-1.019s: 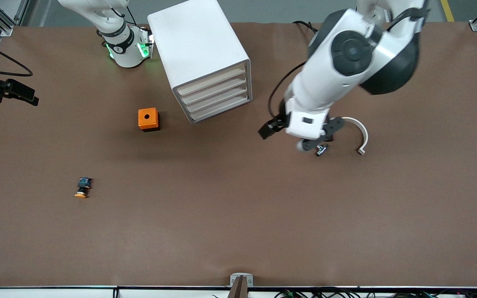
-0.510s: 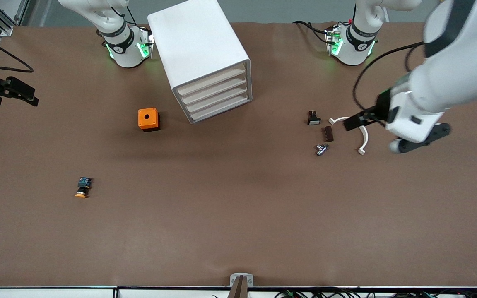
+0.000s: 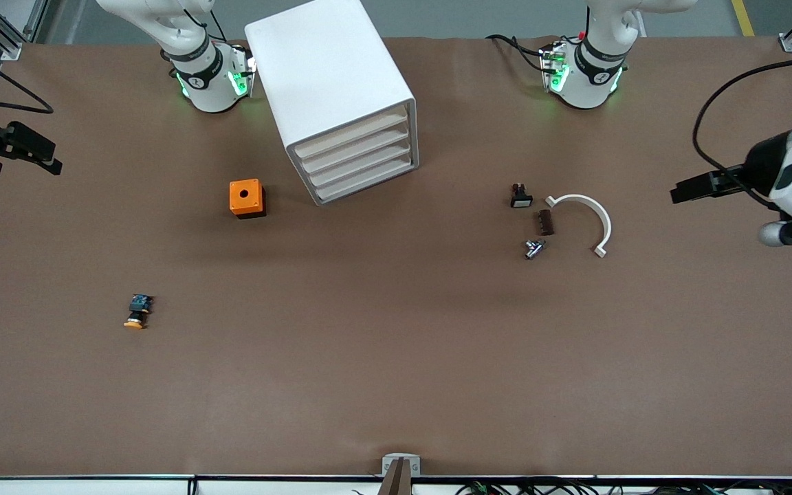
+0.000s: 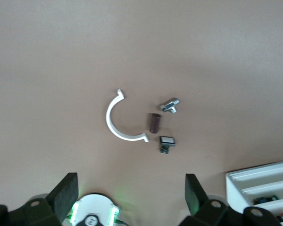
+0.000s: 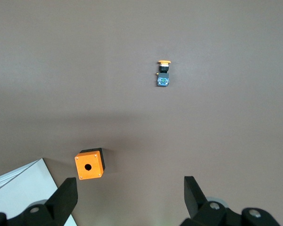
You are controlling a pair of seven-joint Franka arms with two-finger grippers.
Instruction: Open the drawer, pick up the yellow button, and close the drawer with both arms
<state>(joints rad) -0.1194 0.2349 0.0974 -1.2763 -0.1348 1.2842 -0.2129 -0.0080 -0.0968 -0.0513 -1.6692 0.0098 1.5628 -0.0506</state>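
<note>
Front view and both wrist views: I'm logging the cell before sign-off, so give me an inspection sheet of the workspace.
Surface: brown table, bare in front.
Job's things: cabinet, all four drawers shut; button lies on the table toward the right arm's end.
Clutter: orange cube; white arc, black part, brown piece, metal piece.
Grippers: left gripper and right gripper open, empty, raised at their table ends.
Cables: black loop at the left arm.
Surroundings: grey floor past the table.

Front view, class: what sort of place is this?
Probably a robotics lab bench: two arms' bases bolted to a brown table, a white drawer cabinet, and small parts such as the button.
</note>
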